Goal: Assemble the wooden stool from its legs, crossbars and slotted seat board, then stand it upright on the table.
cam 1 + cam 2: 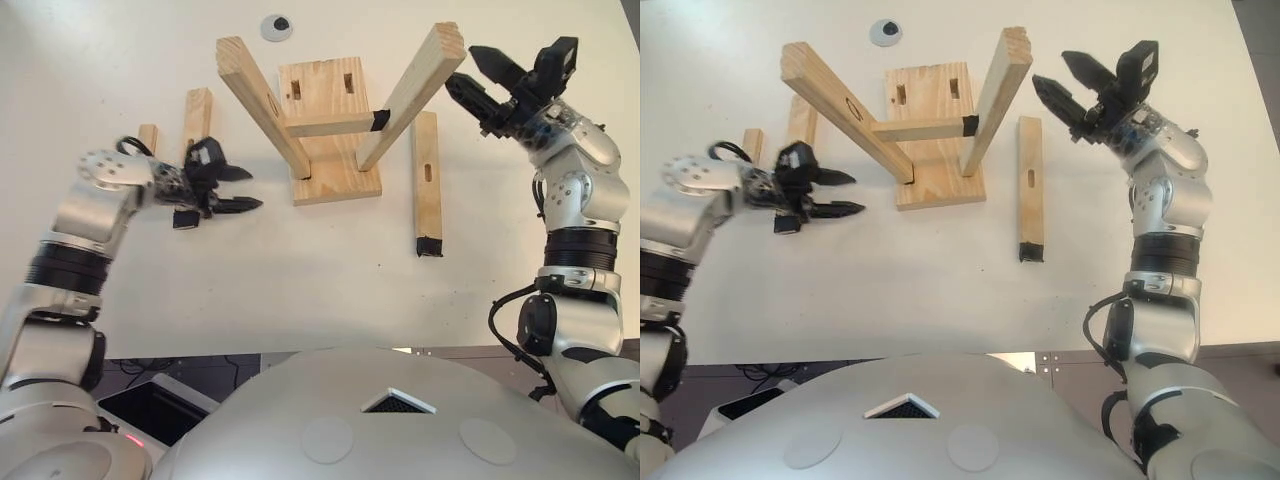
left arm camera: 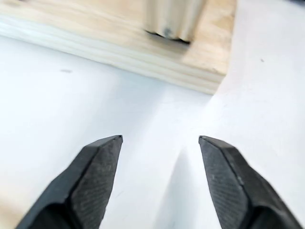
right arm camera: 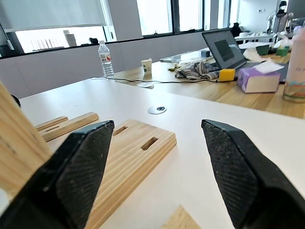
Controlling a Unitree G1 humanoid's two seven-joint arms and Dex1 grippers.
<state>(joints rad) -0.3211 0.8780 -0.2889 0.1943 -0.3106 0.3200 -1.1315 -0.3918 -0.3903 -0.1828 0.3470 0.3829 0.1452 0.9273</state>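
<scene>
two pale, square-cut legs, the left leg (image 1: pixel 262 100) and the right leg (image 1: pixel 415 90), stand splayed on the slotted seat board (image 1: pixel 340 187), which lies flat on the white table (image 1: pixel 300 280). a crossbar (image 1: pixel 330 124) with a black-taped end joins them. a loose leg (image 1: pixel 427 180), slotted and black-tipped, lies just right of the board. a short plank (image 1: pixel 197 115) and a thin stick (image 1: pixel 148 135) lie beyond the left gripper (image 1: pixel 255 188), whose fingers are spread above the table. the right gripper (image 1: pixel 461 63), also spread, hangs beside the right leg's top. a small grey disc (image 1: pixel 276 27) is too small to identify.
</scene>
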